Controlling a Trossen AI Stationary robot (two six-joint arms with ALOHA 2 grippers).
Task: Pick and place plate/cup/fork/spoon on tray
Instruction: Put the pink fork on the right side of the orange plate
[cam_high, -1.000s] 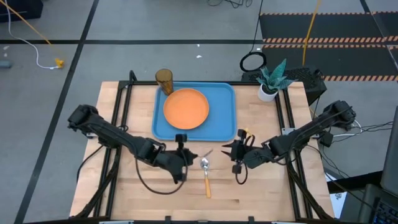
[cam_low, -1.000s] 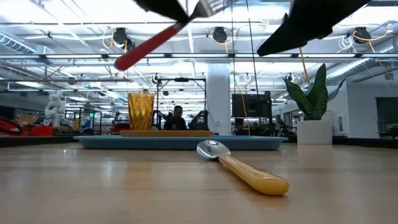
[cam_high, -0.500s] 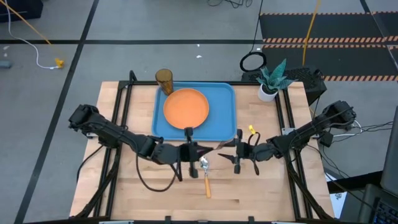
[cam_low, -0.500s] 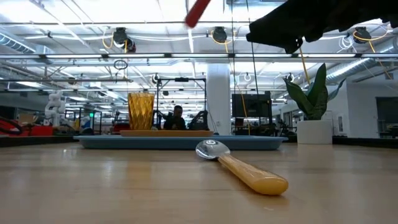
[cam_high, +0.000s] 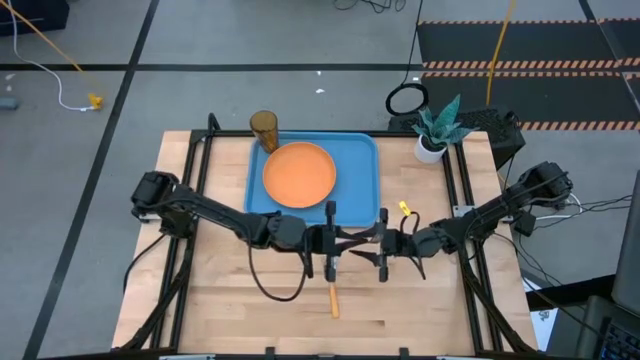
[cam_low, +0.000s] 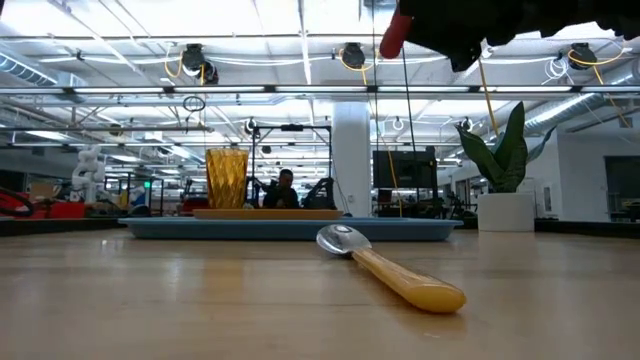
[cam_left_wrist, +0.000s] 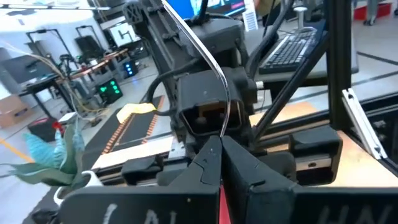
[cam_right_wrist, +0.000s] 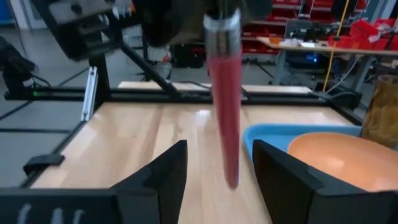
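Red-handled metal fork (cam_right_wrist: 225, 99) hangs clamped in our left gripper (cam_high: 322, 240), offered between the wide-spread fingers (cam_right_wrist: 283, 174) of our right gripper (cam_high: 378, 245), likely a handover near the light-blue plastic tray (cam_high: 362, 190)

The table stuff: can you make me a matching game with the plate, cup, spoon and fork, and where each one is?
Things:
1. plate
2. cup
3. spoon
4. fork

Places:
A. lying on the bare wooden table
B. up in the air, held by the left gripper
C. in the middle of the tray
D. at the tray's far corner

Pairs: 1-C, 2-D, 3-A, 4-B
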